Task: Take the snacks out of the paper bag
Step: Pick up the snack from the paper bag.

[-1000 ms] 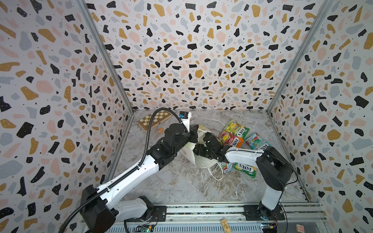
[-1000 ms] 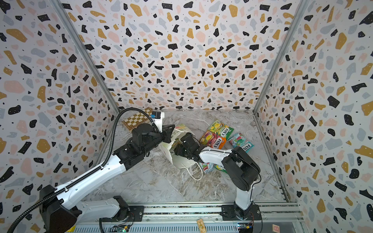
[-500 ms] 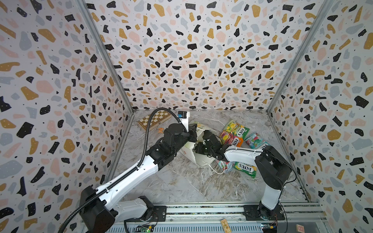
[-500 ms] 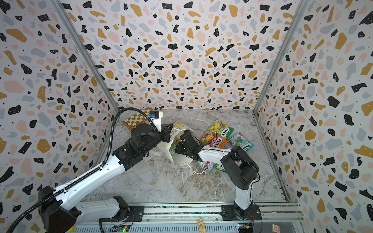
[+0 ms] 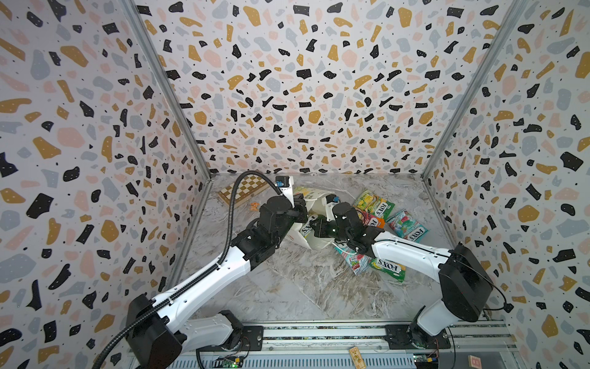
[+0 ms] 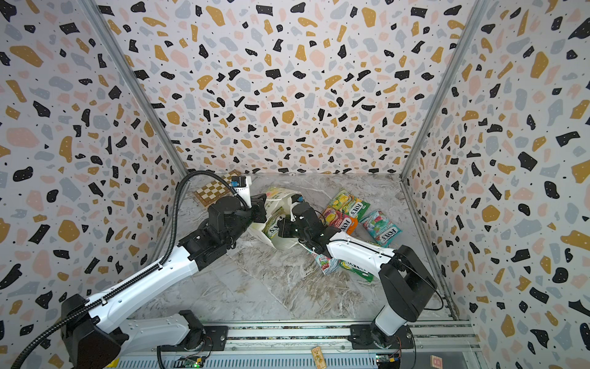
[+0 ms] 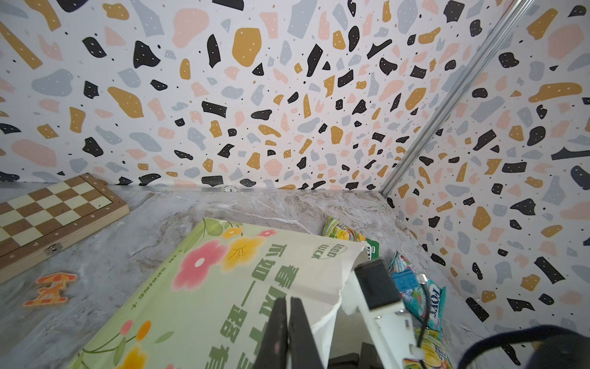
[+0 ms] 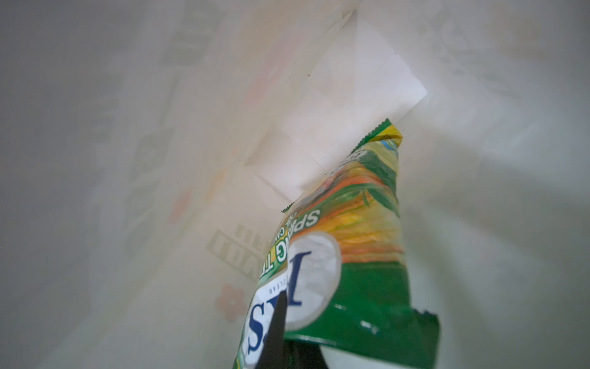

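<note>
The white paper bag [image 5: 319, 244] [image 6: 285, 242] lies on its side, mouth towards my right arm. My left gripper [image 5: 301, 212] [image 7: 289, 300] is shut on the bag's upper rim and holds up its flower-printed wall [image 7: 223, 287]. My right gripper [image 5: 314, 228] [image 8: 287, 338] reaches into the mouth. It is shut on a green-yellow FOX'S snack packet [image 8: 351, 255] [image 6: 273, 225] that is still inside the bag. Several more snacks lie on the table right of the bag: green-yellow [image 5: 372, 204], orange-red [image 5: 372, 220], teal [image 5: 407, 225], and two by my right forearm [image 5: 388, 268].
A wooden chessboard box [image 5: 242, 190] [image 7: 48, 217] lies at the back left, with a small orange scrap [image 5: 254, 206] [image 7: 52, 289] in front of it. Patterned walls close in the table on three sides. The bag's white cord handle loops under my right wrist.
My right gripper has closed on the green-yellow packet and risen. My left gripper keeps its hold on the rim.
</note>
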You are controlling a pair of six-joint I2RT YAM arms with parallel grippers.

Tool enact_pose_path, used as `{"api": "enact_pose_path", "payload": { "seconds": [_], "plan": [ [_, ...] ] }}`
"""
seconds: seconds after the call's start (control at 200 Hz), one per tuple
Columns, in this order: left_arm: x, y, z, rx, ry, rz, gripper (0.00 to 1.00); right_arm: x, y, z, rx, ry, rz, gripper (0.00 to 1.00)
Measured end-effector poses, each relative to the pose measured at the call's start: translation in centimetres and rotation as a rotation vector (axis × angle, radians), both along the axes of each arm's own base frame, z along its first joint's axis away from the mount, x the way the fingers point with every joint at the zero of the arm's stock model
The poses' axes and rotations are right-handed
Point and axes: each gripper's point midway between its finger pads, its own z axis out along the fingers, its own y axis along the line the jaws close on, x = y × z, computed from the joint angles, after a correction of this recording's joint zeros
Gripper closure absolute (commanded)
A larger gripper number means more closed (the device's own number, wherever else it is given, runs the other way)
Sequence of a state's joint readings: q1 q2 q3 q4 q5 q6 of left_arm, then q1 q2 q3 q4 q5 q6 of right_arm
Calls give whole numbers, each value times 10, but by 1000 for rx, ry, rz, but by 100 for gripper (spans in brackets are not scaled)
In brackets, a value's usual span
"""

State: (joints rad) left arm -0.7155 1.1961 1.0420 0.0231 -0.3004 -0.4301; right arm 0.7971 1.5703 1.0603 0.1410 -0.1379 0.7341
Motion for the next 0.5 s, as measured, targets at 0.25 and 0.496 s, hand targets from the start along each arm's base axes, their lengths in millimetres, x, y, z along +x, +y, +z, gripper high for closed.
{"api": "enact_pose_path", "payload": {
  "seconds": [0.25,0.496],
  "plan": [
    [2,4,-1,7,-1,27,100,-16,-6,47,41,-110,66,100],
    [5,5,-4,15,3,42,100,-31,-19,100,93,-244,97,100]
  ]
}}
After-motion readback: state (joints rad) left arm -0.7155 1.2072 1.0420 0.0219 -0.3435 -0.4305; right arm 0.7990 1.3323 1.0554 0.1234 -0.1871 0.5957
